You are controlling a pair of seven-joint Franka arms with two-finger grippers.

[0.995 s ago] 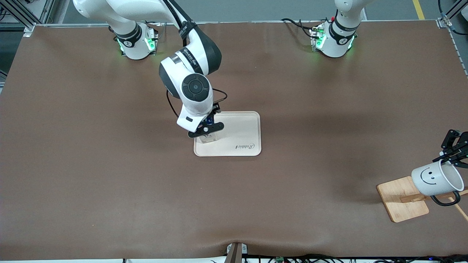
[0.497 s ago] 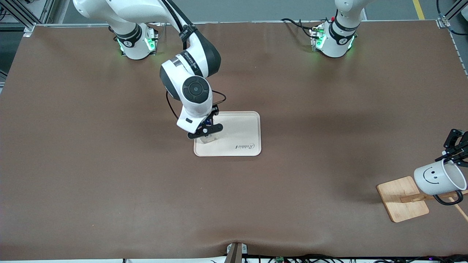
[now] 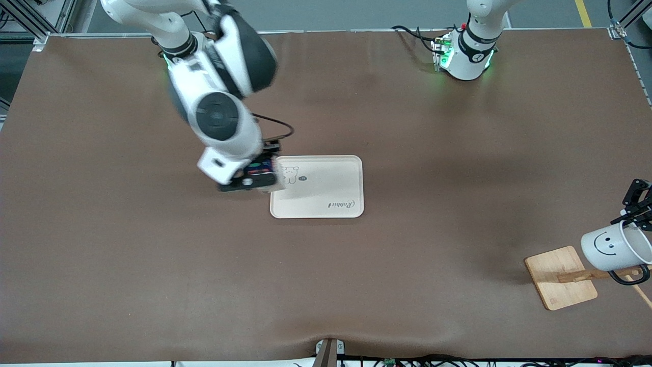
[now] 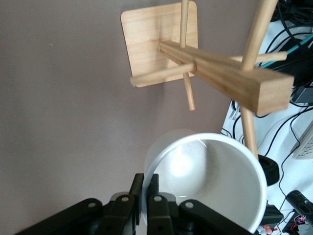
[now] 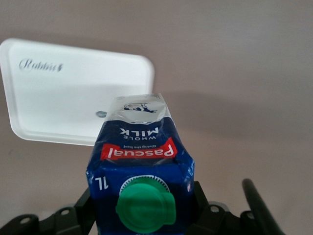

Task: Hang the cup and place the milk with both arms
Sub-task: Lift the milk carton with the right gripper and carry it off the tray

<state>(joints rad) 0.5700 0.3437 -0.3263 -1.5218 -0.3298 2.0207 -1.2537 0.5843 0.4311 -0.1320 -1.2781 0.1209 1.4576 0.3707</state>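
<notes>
The right claw (image 3: 253, 179) is seen over the table (image 3: 127, 229), just at the edge of the tray (image 3: 326, 176) toward the right arm's end, and it is clamped on the milk (image 5: 139, 166). In the right wrist view the carton's dark blue top and green cap (image 5: 144, 203) are held between the black fingers, with the white tray lying on the table beneath it. The tray itself is marked with a small bear drawing and a written word.

Toward the left arm's end of the table, the cup (image 3: 608, 248) is held tilted by the left claw (image 3: 634, 216), whose fingers (image 4: 139, 196) are closed together on the rim. The cup is held over the wooden rack (image 3: 563, 278), with its black handle (image 3: 629, 278) beside a wooden peg (image 4: 254, 73) of that rack.
</notes>
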